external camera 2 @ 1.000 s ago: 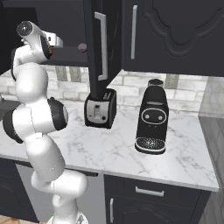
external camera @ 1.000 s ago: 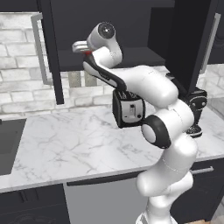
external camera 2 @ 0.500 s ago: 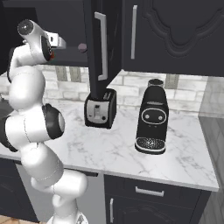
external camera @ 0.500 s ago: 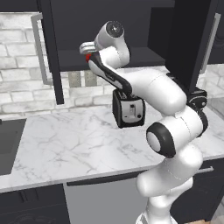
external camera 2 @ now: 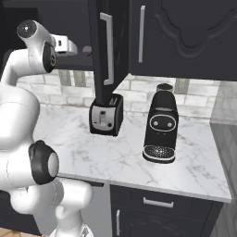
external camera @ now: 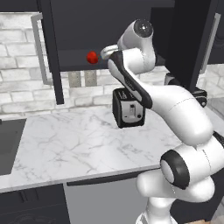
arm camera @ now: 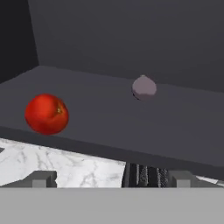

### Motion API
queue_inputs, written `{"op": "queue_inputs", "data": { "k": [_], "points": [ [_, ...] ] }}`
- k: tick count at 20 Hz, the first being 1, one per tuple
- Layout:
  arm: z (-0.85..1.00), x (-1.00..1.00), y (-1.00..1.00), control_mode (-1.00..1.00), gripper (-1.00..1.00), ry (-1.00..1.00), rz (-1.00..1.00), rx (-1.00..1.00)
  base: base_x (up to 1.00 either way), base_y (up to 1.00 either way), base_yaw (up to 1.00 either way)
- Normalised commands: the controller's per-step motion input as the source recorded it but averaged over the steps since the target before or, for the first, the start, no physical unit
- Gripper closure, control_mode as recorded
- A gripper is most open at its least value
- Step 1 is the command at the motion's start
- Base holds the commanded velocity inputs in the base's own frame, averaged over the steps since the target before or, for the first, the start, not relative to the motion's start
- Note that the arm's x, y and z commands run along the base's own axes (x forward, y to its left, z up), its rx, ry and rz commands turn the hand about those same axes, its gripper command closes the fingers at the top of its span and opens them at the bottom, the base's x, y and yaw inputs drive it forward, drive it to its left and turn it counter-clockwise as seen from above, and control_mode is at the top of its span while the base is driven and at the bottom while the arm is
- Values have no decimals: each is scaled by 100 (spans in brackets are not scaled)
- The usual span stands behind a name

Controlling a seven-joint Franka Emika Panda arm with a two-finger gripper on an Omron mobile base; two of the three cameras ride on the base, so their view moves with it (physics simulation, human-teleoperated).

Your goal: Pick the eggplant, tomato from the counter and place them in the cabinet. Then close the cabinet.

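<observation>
The gripper (arm camera: 107,177) hangs with its jaws spread wide and empty, just outside the cabinet (arm camera: 131,52) shelf where the tomato (arm camera: 46,113) and eggplant (arm camera: 144,87) rest apart.

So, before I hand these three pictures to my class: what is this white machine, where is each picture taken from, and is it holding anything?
It is a white robot arm in a computer-drawn kitchen. Two pictures come from cameras riding on its base, one behind it to the left, one to the right. The third looks out from the arm's hand, along its grasping tool, whose jaws are open and hold nothing.

On the marble counter stand a toaster and a black coffee machine. Above, the black cabinet is open. On its shelf lie the red tomato near the front edge and the greyish eggplant further back. Both are apart from the tool.
</observation>
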Motion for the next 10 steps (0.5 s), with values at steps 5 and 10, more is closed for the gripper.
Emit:
{"op": "queue_inputs", "data": {
  "k": [5,10],
  "points": [
    [0,-100,-19,-100,-100,-1,0,-7,0,0,0],
    [0,-100,-7,-100,-100,0,0,-7,0,0,0]
  ]
}}
